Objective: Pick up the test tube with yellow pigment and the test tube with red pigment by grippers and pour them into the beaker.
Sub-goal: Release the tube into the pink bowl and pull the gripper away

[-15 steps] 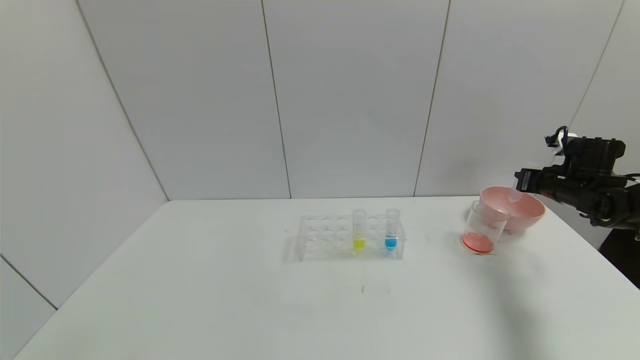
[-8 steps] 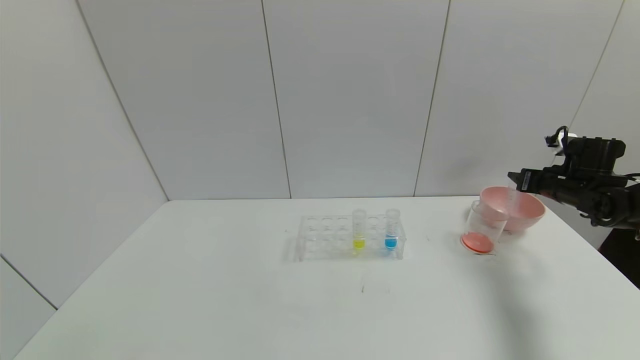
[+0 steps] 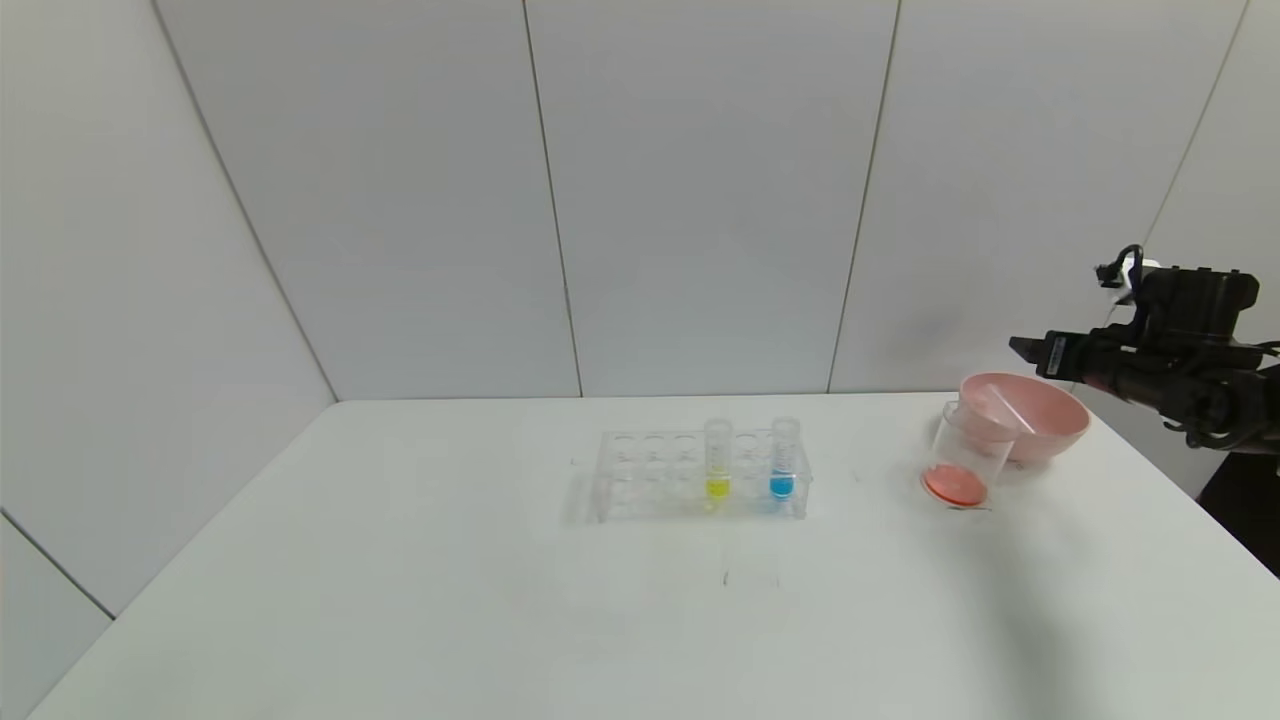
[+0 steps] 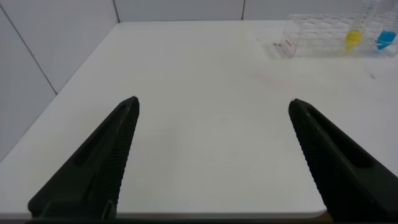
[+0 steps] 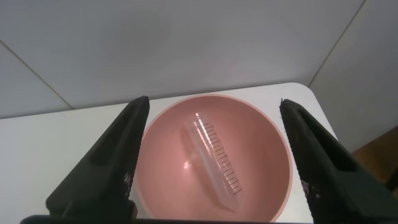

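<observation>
Your right gripper (image 5: 208,155) hangs above the pink bowl (image 3: 1050,425) at the table's far right corner, its jaws spread wide and gripping nothing. A second ago those jaws were closed on the emptied tube; half a second ago the tube was dropping between them; now the empty tube (image 5: 211,158) lies slanted on the floor of the bowl, as the right wrist view shows. The release is therefore complete.

Note the beaker (image 3: 965,455) just in front of the bowl, touching or nearly touching its rim: a layer of orange-red liquid covers its bottom, which suggests the red pour is done.

The yellow tube (image 3: 717,460) stands upright in the clear rack (image 3: 640,475) near the table's centre, well apart from the beaker, with the blue tube (image 3: 783,458) beside it on the right. You should leave the blue one alone.

Your left gripper (image 4: 211,155) is parked well above the table's near left edge, jaws apart and empty, the rack far off in its view.

By this reading, half the task remains: the yellow tube must be lifted from the rack and tipped into the beaker.
</observation>
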Tool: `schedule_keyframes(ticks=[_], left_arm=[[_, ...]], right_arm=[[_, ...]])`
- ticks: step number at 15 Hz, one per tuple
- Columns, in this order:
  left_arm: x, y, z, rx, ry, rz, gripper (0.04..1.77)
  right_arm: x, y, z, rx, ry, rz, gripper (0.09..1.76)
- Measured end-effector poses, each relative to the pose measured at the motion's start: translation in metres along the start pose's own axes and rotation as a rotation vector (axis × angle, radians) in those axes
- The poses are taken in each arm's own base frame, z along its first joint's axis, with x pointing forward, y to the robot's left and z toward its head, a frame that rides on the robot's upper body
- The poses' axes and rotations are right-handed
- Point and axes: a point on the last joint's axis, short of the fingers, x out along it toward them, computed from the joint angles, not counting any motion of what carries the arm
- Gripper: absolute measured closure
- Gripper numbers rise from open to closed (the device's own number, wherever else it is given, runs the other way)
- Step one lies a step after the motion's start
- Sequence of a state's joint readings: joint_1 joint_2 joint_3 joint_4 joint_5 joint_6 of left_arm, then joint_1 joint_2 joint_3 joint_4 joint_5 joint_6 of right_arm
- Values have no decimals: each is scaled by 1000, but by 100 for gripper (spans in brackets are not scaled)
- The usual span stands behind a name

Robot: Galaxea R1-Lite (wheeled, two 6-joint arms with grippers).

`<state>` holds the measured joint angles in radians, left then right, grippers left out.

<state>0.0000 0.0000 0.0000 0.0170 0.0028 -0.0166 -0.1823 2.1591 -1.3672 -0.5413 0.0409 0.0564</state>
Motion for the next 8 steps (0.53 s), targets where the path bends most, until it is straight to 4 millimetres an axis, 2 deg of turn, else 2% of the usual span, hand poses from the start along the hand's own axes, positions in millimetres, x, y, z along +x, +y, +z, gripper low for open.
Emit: schedule_keyframes(ticks=[4, 8], left_arm=[[0, 0, 0, 0, 0, 0, 9], [0, 0, 0, 0, 0, 0, 9]], right_arm=[[-27, 11, 3, -3, 16, 22, 26], [-80, 25, 2, 8, 47, 61, 21]])
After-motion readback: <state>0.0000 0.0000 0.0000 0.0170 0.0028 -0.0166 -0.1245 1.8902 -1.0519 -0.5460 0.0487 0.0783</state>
